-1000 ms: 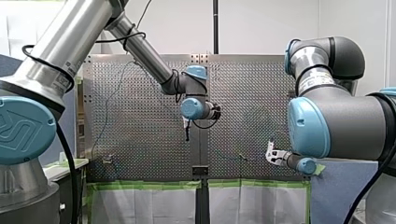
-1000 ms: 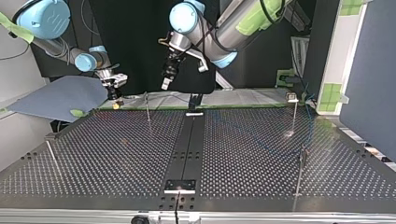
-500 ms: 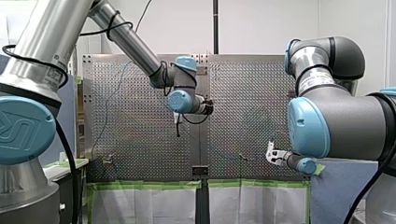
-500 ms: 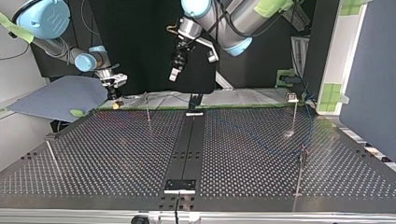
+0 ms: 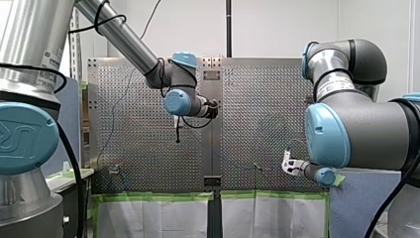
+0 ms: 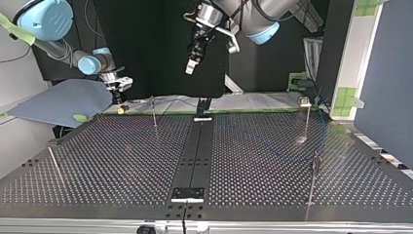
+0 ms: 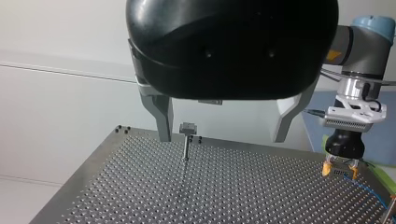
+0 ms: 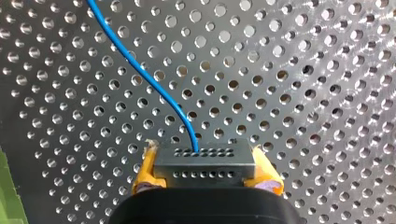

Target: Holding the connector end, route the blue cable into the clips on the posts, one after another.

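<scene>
Yellow pads [image 8: 145, 169] of my right claw [image 8: 205, 173] press on the two ends of the grey connector [image 8: 204, 161] and pinch it squarely. The block, with its rows of small holes, sits between them just above the perforated metal table [image 8: 303, 70]. From the middle of its face the blue cable [image 8: 140, 70] comes out, bends once, and runs away ahead of the claw and off to one side, lying slack close to the holes.

I judge the cable thin, light and limp. It will not push and will only follow where it is pulled. The rigid connector is the one firm place to hold it, so the present hold across the flat ends looks right. The spot where the wire enters the block seems the weak point, so any tension there should be gentle.

In the top view this claw hangs low at the table's far left corner, near a slim post [image 6: 154, 111]. Other posts [image 6: 307, 119] stand well apart across the table. The cable's further run is too faint to follow.

My left claw [image 7: 222, 136] is spread, its metal fingers [image 7: 161, 116] wide apart with nothing between them. It hangs high over the table's far edge. Another post with a clip head [image 7: 188, 127] stands ahead of it.
</scene>
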